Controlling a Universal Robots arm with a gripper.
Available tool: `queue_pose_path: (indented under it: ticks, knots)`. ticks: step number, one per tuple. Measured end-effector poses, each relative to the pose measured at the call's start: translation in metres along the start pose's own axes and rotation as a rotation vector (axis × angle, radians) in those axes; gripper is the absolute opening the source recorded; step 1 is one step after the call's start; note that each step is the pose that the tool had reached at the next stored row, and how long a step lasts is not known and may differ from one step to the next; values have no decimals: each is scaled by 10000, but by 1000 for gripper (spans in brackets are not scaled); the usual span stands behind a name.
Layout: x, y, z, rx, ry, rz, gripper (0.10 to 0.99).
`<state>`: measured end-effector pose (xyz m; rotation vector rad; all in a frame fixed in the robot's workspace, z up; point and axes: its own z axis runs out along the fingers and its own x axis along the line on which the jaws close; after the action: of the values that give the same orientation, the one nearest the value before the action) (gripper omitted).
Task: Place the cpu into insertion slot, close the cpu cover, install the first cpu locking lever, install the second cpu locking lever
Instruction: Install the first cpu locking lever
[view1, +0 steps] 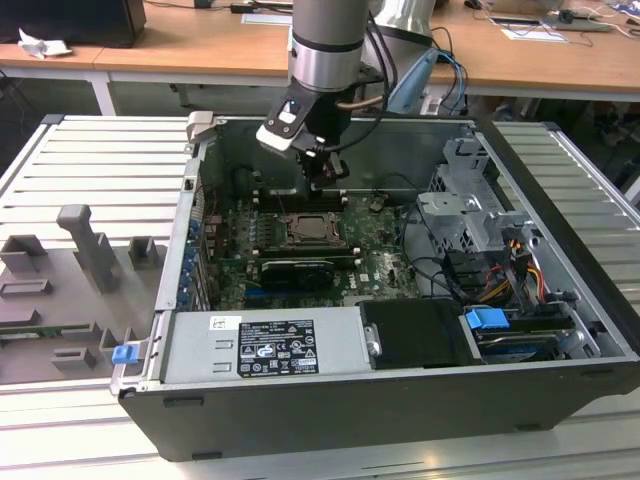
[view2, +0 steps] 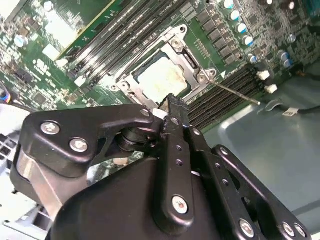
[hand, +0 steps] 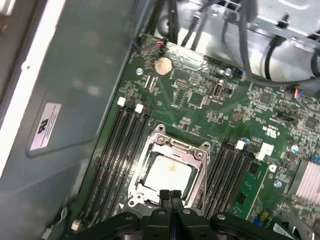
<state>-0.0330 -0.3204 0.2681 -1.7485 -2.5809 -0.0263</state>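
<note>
Slatted table (view1: 105, 165), desks (view1: 190, 45) behind; cpu (hand: 167, 172) seemingly seated.

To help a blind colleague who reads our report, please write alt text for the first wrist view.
The cpu sits on a green motherboard, with the cpu cover lying flat around it. The gripper, shut, is at one edge of the cover; dark memory slots run along both sides.

The arm (view1: 325, 40) is a silver-grey metal cylinder with a dark ring, and black cables (view1: 378, 50) run beside it. A white camera box (view1: 283, 125) sits at the wrist. The gripper (view2: 172, 102) is matt black, built of flat linkage plates joined with silver screws (view2: 50, 128).
</note>
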Motion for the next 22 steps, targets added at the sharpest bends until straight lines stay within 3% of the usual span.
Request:
queue_pose_path:
  ticks: [8,14,22]
  knots:
    - [-1,3,1,55,1,-1887,106]
    - [-1,3,1,80,1,-2713,106]
    - [-1,3,1,143,2,-4888,106]
